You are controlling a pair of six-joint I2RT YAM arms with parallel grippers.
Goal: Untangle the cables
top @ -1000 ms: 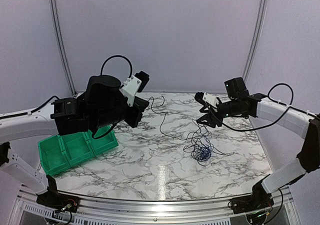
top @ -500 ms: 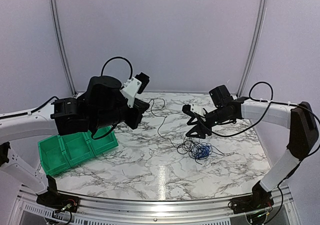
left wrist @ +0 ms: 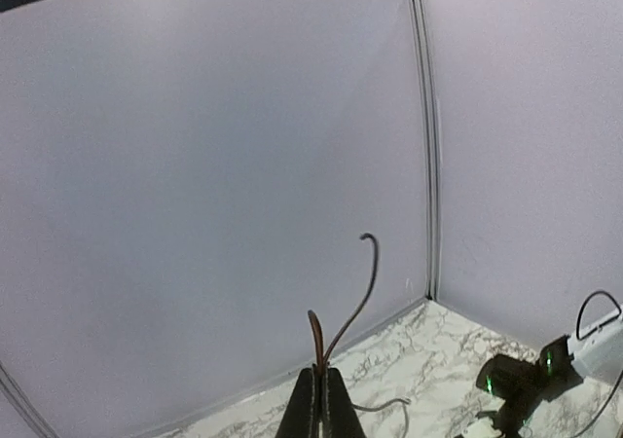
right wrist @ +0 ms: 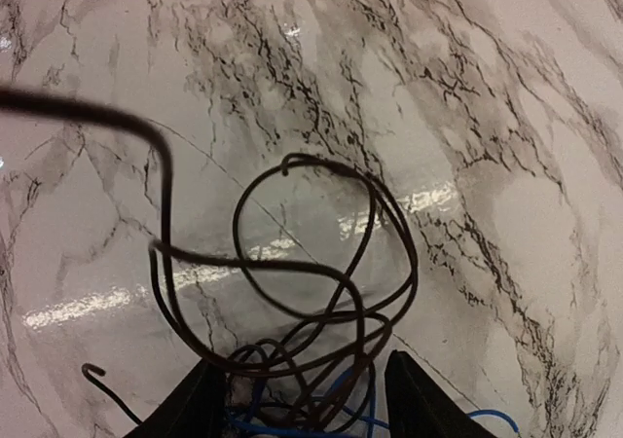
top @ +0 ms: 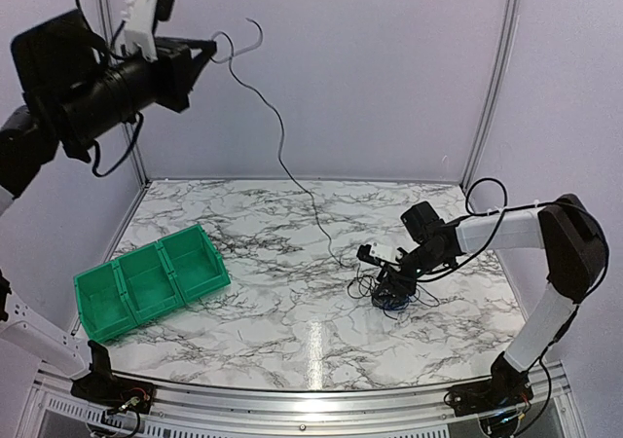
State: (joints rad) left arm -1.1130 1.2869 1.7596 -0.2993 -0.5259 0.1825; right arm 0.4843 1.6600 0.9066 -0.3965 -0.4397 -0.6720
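The table top [top: 253, 263] is finished in a white marble pattern with grey veining. Its surface is smooth and glossy, and light is reflected from it in bright streaks. The cables [top: 391, 292] are sheathed in smooth black and blue insulation with a faint sheen. The bin [top: 209, 280] is moulded in green plastic of low gloss. The walls [top: 370, 78] are faced with matt, pale lilac panels, which are joined by metal rails [top: 494, 78] in a satin silver finish. The fingers of the left gripper [left wrist: 319, 375] and of the right gripper [right wrist: 304, 404] are formed in matt black plastic. The arm casings [top: 501, 229] are made of smooth white and black plastic.
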